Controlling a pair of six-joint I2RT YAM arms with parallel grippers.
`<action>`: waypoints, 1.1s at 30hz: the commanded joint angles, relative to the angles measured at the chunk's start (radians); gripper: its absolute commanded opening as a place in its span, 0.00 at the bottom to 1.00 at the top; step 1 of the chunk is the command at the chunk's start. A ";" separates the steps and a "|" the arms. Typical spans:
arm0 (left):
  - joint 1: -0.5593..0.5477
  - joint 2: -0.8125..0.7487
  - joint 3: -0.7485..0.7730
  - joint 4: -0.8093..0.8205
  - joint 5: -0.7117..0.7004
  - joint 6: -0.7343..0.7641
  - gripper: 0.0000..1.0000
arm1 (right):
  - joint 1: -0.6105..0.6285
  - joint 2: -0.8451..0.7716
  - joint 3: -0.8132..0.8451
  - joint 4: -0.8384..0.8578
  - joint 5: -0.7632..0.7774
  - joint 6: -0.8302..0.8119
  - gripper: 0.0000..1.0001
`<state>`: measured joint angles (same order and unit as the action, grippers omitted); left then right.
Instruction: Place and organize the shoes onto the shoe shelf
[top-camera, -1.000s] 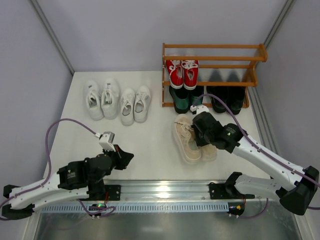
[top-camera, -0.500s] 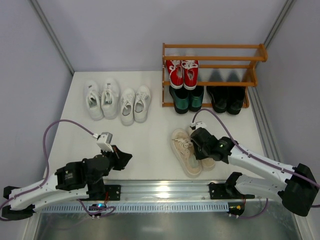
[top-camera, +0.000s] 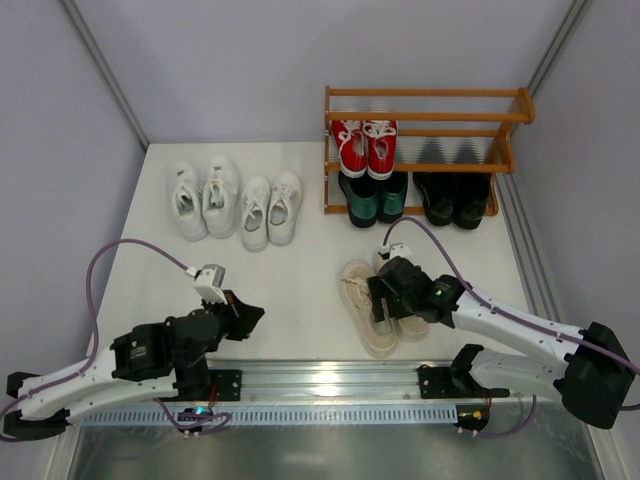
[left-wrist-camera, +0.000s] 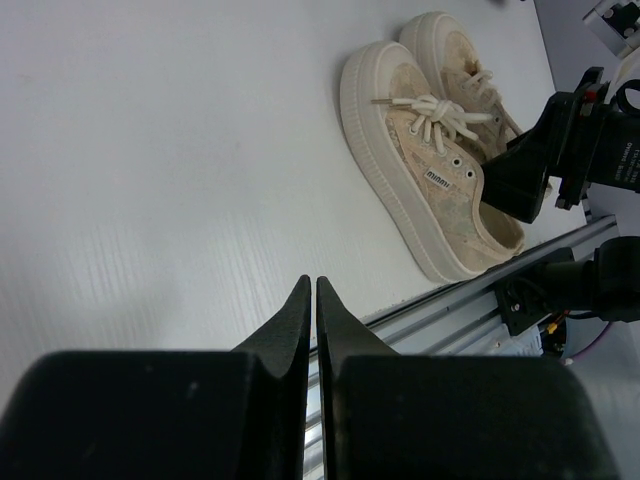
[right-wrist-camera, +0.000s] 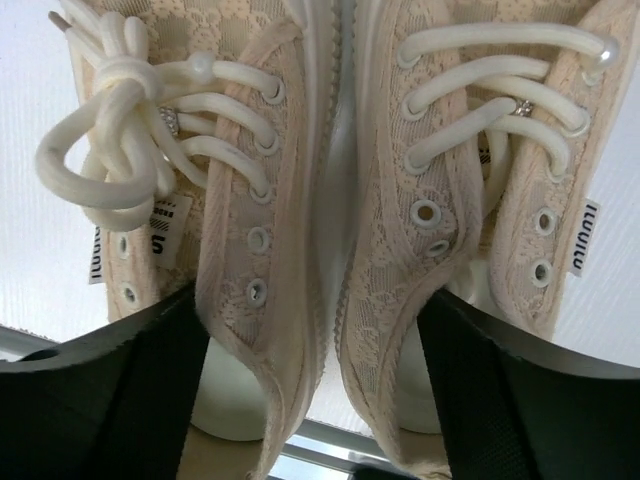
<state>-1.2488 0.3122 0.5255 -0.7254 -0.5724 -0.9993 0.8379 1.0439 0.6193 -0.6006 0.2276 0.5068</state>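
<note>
Red shoes, green loafers and black loafers sit on the shelf at 1 o'clock, two white pairs left at 10 o'clock, cream pair at 5 o'clock straddled by spread right fingers, left fingers together, idle.

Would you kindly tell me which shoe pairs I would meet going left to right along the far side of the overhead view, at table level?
white sneakers → second white sneakers → green loafers → black loafers. The red sneakers sit directly above the green loafers, so they are left out.
</note>
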 joint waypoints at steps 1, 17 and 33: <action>0.002 -0.004 0.025 0.001 -0.020 -0.015 0.00 | 0.003 0.015 0.060 0.035 0.058 -0.007 0.86; 0.002 -0.068 0.018 -0.054 -0.034 -0.035 0.00 | 0.003 0.028 0.088 0.050 -0.030 -0.039 0.53; 0.002 -0.050 0.013 -0.032 -0.034 -0.033 0.00 | 0.003 -0.122 0.026 -0.057 0.022 0.044 0.75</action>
<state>-1.2488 0.2478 0.5251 -0.7765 -0.5823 -1.0225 0.8379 0.9295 0.6605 -0.6540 0.2249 0.5228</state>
